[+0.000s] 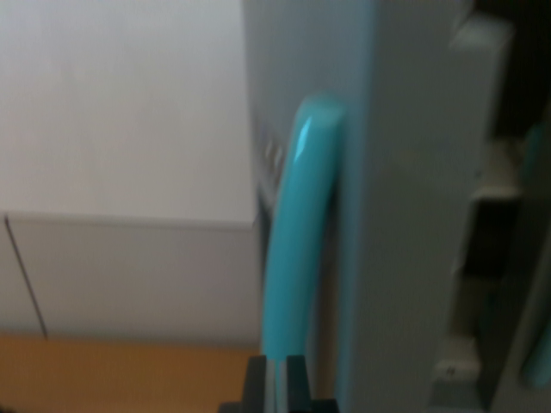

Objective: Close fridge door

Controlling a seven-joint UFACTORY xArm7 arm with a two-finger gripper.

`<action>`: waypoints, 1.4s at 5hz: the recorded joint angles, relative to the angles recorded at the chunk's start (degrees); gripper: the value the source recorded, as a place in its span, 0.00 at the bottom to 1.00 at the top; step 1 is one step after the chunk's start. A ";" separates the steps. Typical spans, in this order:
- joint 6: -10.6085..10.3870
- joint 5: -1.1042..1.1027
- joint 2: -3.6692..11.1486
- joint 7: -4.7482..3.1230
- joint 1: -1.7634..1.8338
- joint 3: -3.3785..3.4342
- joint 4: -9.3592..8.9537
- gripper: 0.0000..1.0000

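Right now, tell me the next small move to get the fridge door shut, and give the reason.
Probably push the door sideways toward the wrist view's right. The claw sits at the lower end of the turquoise handle, and dark shelves still show past the door's edge, so the fridge looks open.

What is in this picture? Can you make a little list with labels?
door: grey fridge door, seen edge-on, open
handle: turquoise curved bar on the door's front
gripper: dark tip at the bottom edge, right under the handle; open or shut unclear
inside: shelves show at the wrist view's right
background: white wall, wooden surface
image: blurry
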 joint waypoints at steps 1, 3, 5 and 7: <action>0.00 0.00 3.18 0.00 0.00 1.23 0.09 1.00; 0.00 0.00 5.96 0.00 0.00 2.28 0.59 1.00; 0.00 0.00 8.99 0.00 0.00 2.95 2.51 1.00; -0.01 0.00 12.18 0.00 0.00 2.95 5.43 1.00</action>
